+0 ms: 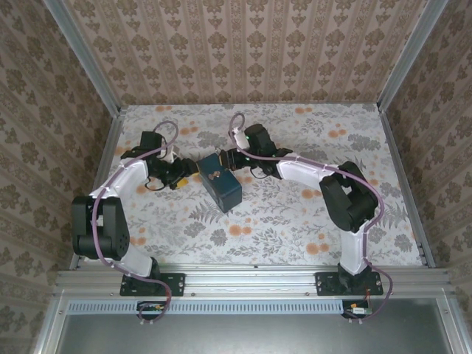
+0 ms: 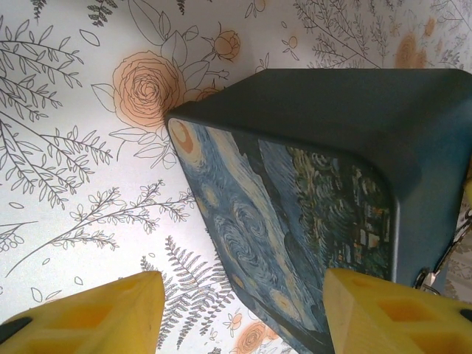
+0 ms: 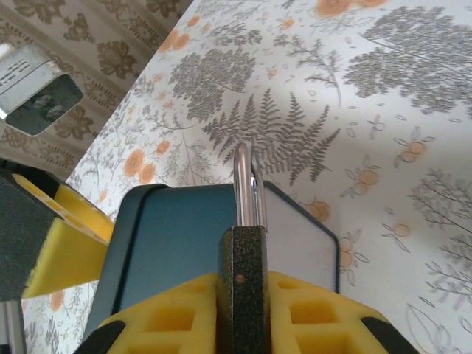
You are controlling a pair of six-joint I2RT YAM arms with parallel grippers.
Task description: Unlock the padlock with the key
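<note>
The dark speckled padlock stands upright, pinched between the yellow fingers of my right gripper, its shiny shackle pointing away over the blue tin. In the top view my right gripper hovers at the tin's far end. My left gripper is open, its yellow fingers apart beside the far end of the starry-print tin. A small metal loop peeks beside its right finger; whether this is the key is unclear. My left gripper sits just left of the tin.
The dark blue tin lies in the middle of the floral table between both grippers. Patterned walls and metal frame rails enclose the table. Open floral surface lies to the right and toward the near edge.
</note>
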